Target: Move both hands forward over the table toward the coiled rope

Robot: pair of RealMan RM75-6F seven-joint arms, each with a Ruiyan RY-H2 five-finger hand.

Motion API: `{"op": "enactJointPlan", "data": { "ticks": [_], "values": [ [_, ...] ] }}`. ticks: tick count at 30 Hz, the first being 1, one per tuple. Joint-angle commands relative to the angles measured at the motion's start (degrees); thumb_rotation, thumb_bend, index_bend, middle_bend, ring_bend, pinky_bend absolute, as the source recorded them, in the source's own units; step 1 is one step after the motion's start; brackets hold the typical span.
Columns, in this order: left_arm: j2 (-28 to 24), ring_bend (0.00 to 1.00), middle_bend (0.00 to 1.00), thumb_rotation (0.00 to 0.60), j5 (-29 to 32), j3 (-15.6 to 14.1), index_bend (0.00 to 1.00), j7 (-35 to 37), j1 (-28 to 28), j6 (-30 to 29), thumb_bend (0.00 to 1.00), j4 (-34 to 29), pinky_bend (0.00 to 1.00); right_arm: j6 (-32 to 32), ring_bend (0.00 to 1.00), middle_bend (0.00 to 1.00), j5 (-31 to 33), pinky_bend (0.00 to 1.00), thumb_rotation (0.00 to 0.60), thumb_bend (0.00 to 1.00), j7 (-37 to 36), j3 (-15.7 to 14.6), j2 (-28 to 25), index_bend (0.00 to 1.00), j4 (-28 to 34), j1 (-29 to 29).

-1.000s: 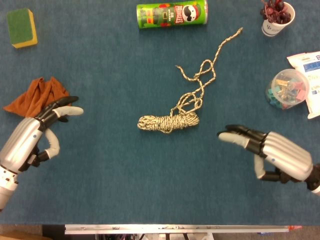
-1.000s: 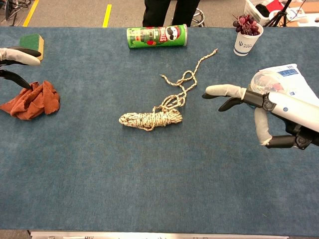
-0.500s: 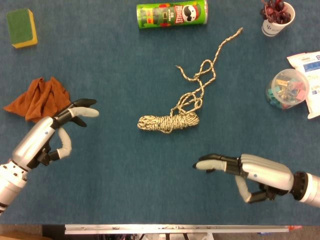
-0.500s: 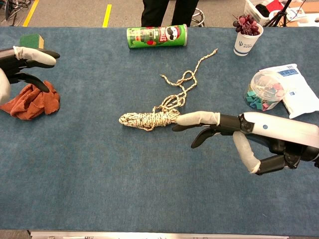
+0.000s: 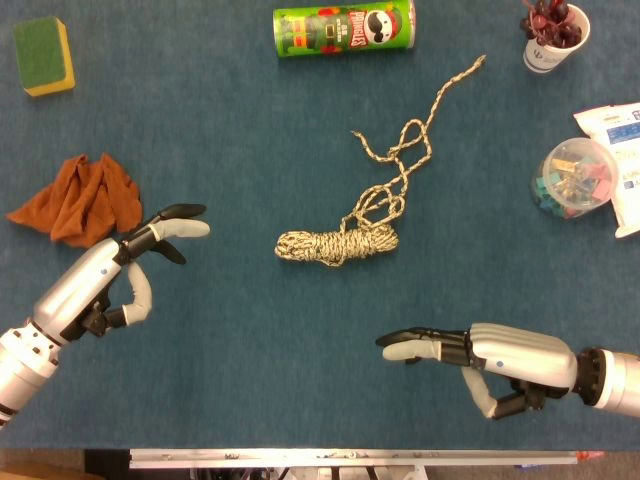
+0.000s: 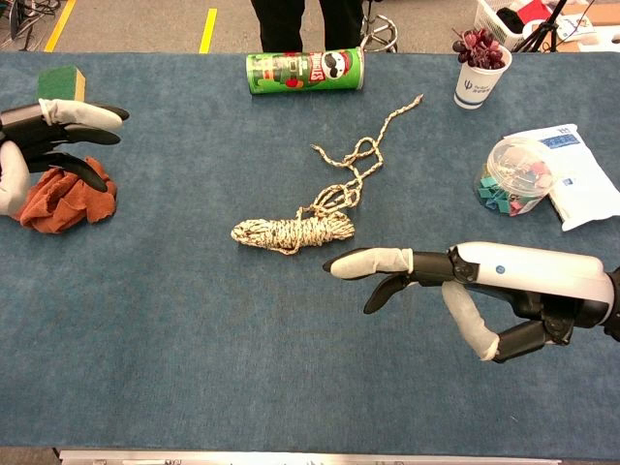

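Observation:
The coiled rope (image 5: 337,245) (image 6: 293,231) lies mid-table as a speckled cream bundle, and its loose tail (image 5: 410,140) runs up to the far right. My left hand (image 5: 115,268) (image 6: 44,136) hovers left of the coil, fingers stretched toward it, holding nothing. My right hand (image 5: 480,352) (image 6: 465,281) hovers high at the near right, fingers extended leftward and apart, empty. Its fingertips (image 6: 341,263) are just near of the coil's right end.
An orange cloth (image 5: 75,196) lies beside my left hand. A green chips can (image 5: 343,28) lies at the far edge. A sponge (image 5: 42,54) is far left. A cup of grapes (image 5: 553,33), a clip jar (image 5: 574,178) and a packet (image 5: 622,125) stand right.
My right hand swung from the right side leftward, nearer the table's front edge. My left hand slid rightward and forward toward the coil. The rope has not moved.

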State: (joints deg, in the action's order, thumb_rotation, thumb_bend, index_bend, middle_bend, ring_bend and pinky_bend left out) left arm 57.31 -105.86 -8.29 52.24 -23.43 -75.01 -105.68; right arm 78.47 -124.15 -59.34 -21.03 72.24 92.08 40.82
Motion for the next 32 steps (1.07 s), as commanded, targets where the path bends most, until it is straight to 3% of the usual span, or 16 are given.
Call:
{"op": "enactJointPlan", "data": {
  "ticks": [1, 15, 32],
  "values": [
    [-0.8, 0.13, 0.09, 0.583, -1.0, -1.1, 0.18, 2.4, -0.7, -0.1, 1.00, -0.2, 0.32, 0.2, 0.03, 0.02, 0.0, 0.20, 0.600, 1.00, 0.3, -0.3, -0.1, 0.00, 0.1, 0.2],
    [-2.5, 0.15, 0.12, 0.540, -3.3, -4.7, 0.21, 7.3, -1.8, -0.4, 1.00, 0.3, 0.33, 1.1, 0.03, 0.02, -0.2, 0.20, 0.600, 1.00, 2.0, -1.3, -0.8, 0.00, 1.5, 1.8],
    [-2.5, 0.15, 0.14, 0.522, -3.2, -5.7, 0.23, 7.0, -2.2, -1.2, 1.00, 0.2, 0.33, 1.3, 0.03, 0.04, 1.0, 0.20, 0.600, 1.00, 3.1, -2.5, -1.1, 0.00, 2.0, 1.9]
  ]
}}
